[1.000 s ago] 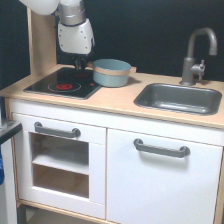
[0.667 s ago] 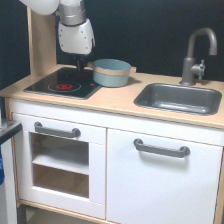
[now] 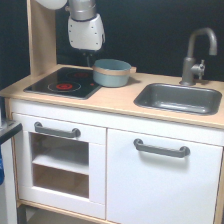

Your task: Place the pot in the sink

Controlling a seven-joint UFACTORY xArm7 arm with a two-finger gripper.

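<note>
Sitting on the counter by the stovetop (image 3: 62,82), pot (image 3: 112,72) is just right of gripper (image 3: 89,56) w/ jaw state unclear; sink (image 3: 179,98) well apart.

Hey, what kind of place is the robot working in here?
Likely a toy play kitchen: a black stovetop with red rings, a dark grey metal sink with a curved grey faucet, and white cabinet doors with grey handles.
</note>
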